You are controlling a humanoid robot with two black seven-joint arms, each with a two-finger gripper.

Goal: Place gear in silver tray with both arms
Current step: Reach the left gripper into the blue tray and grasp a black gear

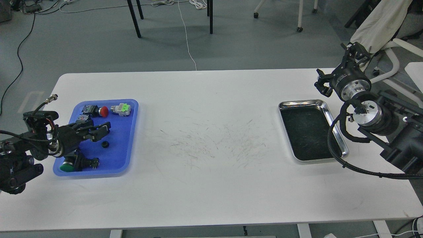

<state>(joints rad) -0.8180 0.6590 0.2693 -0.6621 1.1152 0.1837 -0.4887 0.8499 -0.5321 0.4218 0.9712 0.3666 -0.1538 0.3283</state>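
The silver tray [299,103] lies empty at the right of the white table. A small black gear [105,144] lies in the blue tray [131,132] at the left. My left gripper [105,129] is low over the blue tray just above that gear, with its fingers slightly parted. They cover the spot where a second black gear lay, and that gear is hidden. My right gripper [337,67] hangs above the table's far right edge, behind the silver tray, spread open and empty.
The blue tray also holds a red push button [103,111], a grey and green connector [121,109] and a green push button [68,167]. The right arm's black cable [333,152] loops over the silver tray's right rim. Chairs stand on the floor behind the table.
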